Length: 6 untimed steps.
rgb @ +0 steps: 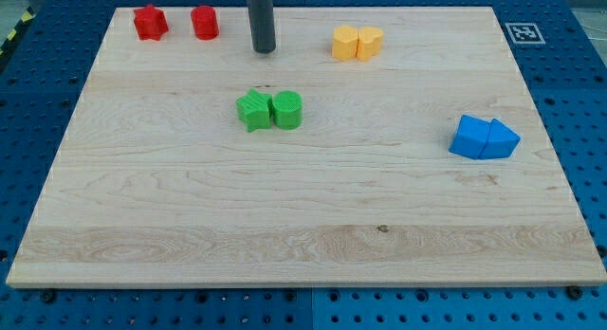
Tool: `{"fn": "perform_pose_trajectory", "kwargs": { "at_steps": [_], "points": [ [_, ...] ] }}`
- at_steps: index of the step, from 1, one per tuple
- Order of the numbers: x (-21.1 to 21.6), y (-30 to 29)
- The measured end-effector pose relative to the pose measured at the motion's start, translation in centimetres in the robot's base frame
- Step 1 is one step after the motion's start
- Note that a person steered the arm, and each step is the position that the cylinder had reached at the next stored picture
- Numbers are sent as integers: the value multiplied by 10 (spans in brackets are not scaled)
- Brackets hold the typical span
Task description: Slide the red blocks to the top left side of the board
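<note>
Two red blocks lie at the board's top left: a star-shaped red block (150,23) and, to its right, a round red block (205,23), a small gap between them. My tip (264,49) stands on the board to the right of the round red block, apart from it, and to the left of the yellow blocks. The rod rises out of the view's top.
Two yellow blocks (357,43) touch each other at the top centre-right. A green star block (253,111) and a green round block (287,110) sit together mid-board. Two blue blocks (484,137) sit together at the right. The wooden board (303,226) lies on a blue perforated table.
</note>
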<state>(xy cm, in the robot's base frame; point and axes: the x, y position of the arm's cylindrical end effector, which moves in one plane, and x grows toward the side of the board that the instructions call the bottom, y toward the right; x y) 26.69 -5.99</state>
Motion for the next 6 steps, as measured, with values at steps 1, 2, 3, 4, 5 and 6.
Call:
{"fn": "perform_pose_trajectory", "kwargs": {
  "at_steps": [1,2,3,4,5,6],
  "points": [
    [-31,-4],
    [-38,-30],
    [-40,-67],
    [-37,-102],
    [-37,-128],
    [-37,-146]
  ]
}}
